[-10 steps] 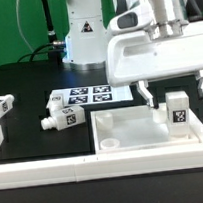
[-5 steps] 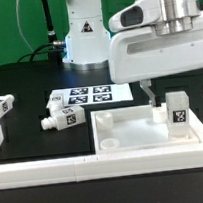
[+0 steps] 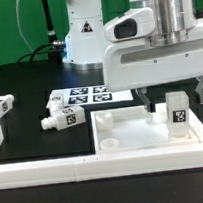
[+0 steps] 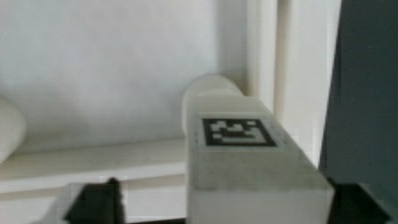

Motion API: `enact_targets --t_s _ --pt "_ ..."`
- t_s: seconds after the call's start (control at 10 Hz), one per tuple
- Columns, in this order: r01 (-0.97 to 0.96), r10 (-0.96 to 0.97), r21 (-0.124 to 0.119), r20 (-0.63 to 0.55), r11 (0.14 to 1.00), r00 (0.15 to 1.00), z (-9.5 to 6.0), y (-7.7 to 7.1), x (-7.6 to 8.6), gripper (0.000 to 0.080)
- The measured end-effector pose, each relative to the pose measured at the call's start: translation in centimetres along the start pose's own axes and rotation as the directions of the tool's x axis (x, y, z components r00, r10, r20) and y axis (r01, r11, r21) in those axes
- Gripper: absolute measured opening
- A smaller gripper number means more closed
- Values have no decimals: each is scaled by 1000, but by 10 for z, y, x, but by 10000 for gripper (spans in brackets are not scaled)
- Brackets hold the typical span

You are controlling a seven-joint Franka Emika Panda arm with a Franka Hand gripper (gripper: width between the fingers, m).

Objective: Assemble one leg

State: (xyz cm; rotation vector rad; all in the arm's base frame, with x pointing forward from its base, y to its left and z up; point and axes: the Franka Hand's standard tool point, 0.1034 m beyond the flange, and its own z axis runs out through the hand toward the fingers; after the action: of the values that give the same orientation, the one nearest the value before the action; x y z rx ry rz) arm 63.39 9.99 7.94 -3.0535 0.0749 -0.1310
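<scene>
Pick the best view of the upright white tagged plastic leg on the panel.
Exterior view: the upright white tagged plastic leg shows whole, standing on the white raised-rim panel. Wrist view crops it to one close-up tagged face.

A black table (image 3: pixel 28 84) is seen before a green backdrop (image 3: pixel 7 28). The marker board (image 3: pixel 81 94) is laid flat near the middle of the table. A large white panel (image 3: pixel 133 137) with a raised rim is set just in front of it, and a round socket (image 3: pixel 111 145) is seen in the panel's near corner at the exterior view's left. Three loose tagged pegs are laid on their sides: two near the panel, the other (image 3: pixel 2 106) well apart from it. A white rail (image 3: pixel 56 174) is stretched along the front.
</scene>
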Motion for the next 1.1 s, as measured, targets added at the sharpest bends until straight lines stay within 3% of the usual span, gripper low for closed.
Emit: enact_targets --t_s 0.1,0.2,0.3,0.6,0.7,0.9,1.1 --pt "-1 1 0 0 1000 1000 0 0 0 384" --pt "-68 68 1 0 998 998 0 -1 0 384" --pt "-116 116 2 1 993 993 0 -1 0 284" --pt "-354 354 2 1 935 935 0 -3 -1 285" --pt "-512 512 9 7 859 859 1 -5 -1 285" --pt "-793 792 60 46 606 609 1 -3 2 285" --pt "-904 902 52 67 425 427 2 -9 0 285"
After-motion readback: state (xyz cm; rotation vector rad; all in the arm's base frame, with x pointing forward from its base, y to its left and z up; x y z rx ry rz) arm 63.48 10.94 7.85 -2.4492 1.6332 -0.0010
